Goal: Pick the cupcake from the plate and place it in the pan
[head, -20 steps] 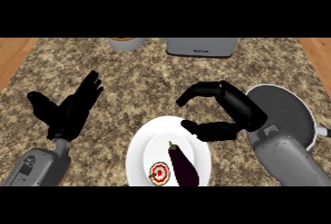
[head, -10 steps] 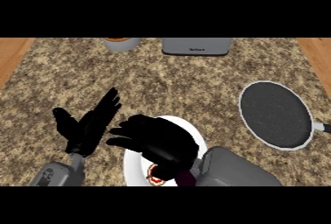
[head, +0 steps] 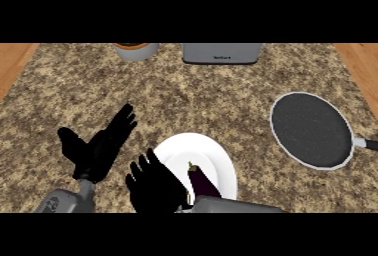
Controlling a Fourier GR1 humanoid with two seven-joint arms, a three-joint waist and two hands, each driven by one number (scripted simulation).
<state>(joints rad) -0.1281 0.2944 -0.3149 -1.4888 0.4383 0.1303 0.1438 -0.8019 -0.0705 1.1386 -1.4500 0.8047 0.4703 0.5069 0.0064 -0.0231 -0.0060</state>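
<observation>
Head view: right hand (head: pixel 156 186) over plate (head: pixel 214 155) (cupcake hidden)

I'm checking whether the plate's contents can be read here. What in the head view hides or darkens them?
Head view: the right hand and its grey forearm cover the plate's lower part; only a dark eggplant shows, the cupcake is hidden; no glare on the pan.

Open granite counter (head: pixel 199 95) between white round plate (head: pixel 214 155) and dark round pan (head: pixel 310 129); grey toaster (head: pixel 221 53), grey cup (head: pixel 137 50) at far edge.
</observation>
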